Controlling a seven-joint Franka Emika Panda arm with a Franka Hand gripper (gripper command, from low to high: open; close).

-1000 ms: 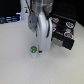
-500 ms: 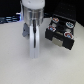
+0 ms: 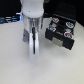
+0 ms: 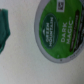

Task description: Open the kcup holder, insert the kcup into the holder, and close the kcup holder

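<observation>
The kcup (image 4: 57,32) fills the wrist view from close up, showing its round green printed top. In the exterior view my arm hides it. My gripper (image 3: 33,54) is low over the white table, straight above the kcup. A dark green piece (image 4: 2,30) at the wrist view's edge stands apart from the cup with bare table between them, so nothing is gripped. The kcup holder (image 3: 61,41), a black box, stands on the exterior view's right. Its top holds pods with reddish tops (image 3: 66,34).
The white table (image 3: 12,60) runs under the arm and to the exterior view's left. Dark clutter (image 3: 7,20) lies along the far edge behind the arm.
The arm has come down over the kcup. The cup showed in front of the gripper one second ago and is now hidden by it in the exterior view.
</observation>
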